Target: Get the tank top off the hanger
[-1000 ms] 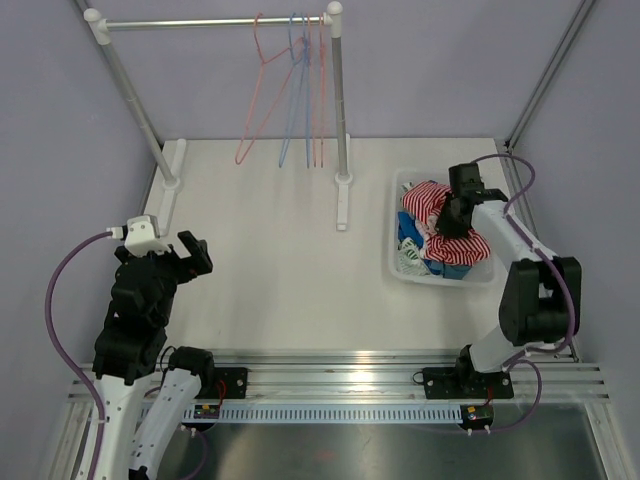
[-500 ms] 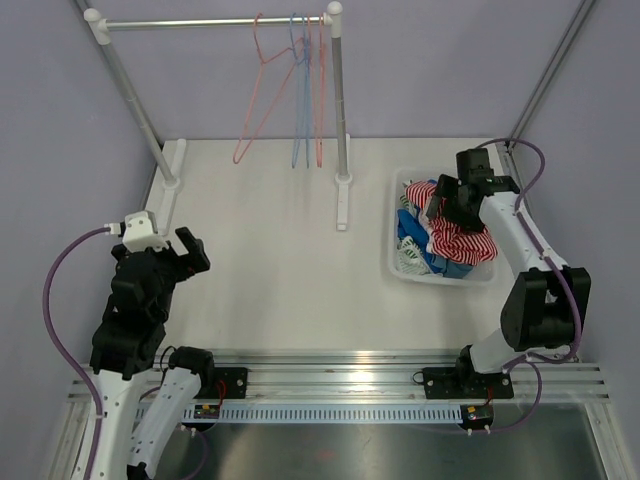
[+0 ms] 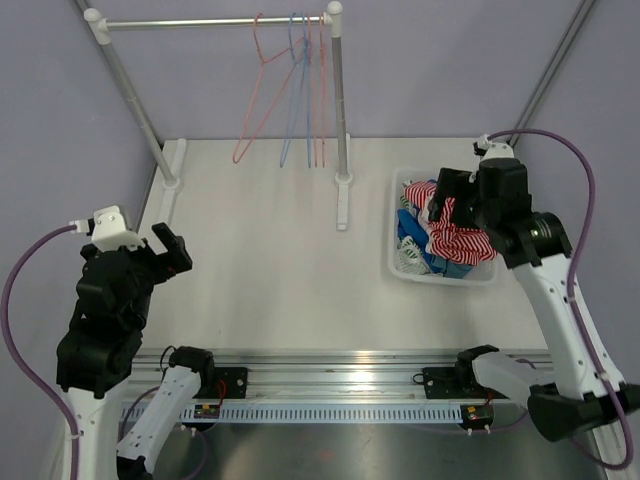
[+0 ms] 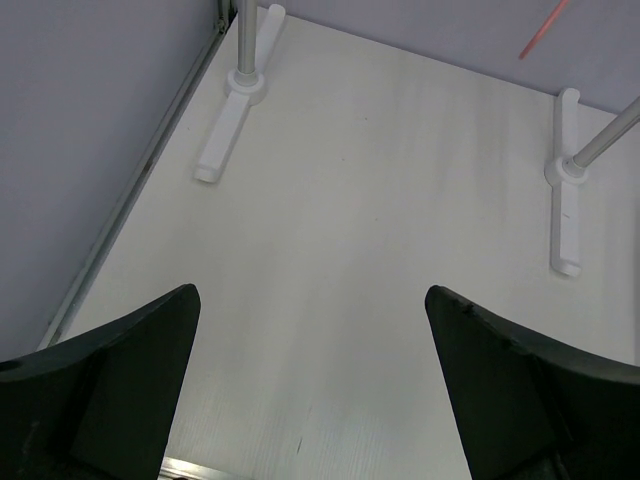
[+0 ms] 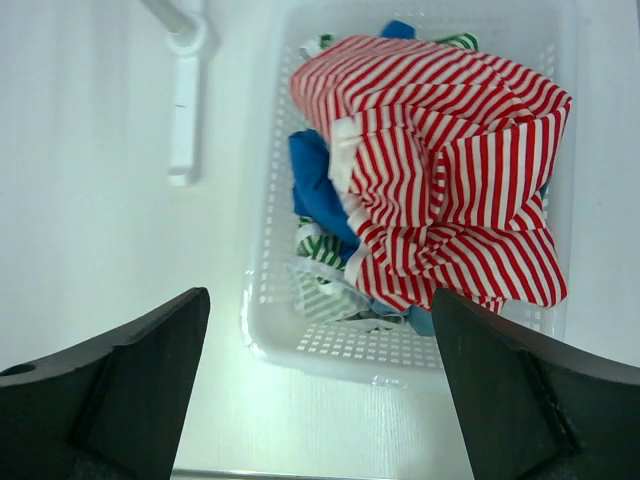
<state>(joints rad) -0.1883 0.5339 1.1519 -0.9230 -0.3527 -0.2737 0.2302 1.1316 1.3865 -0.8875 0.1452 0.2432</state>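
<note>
tank top (image 5: 450,170) lies in the basket (image 5: 262,300) (right gripper (image 5: 315,325) spread wide).

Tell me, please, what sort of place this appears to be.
Probably a robotics lab cell staged as a laundry corner: a garment rail with bare wire hangers, and a white basket holding a red-striped garment.

A flat white matte table (image 3: 270,270) carries a white perforated plastic basket (image 3: 392,258), set toward its right side. Just left of the basket lies a long white rack foot (image 3: 343,205); a second white rack foot (image 3: 168,180) lies well further left, apparently along the table's edge.
</note>
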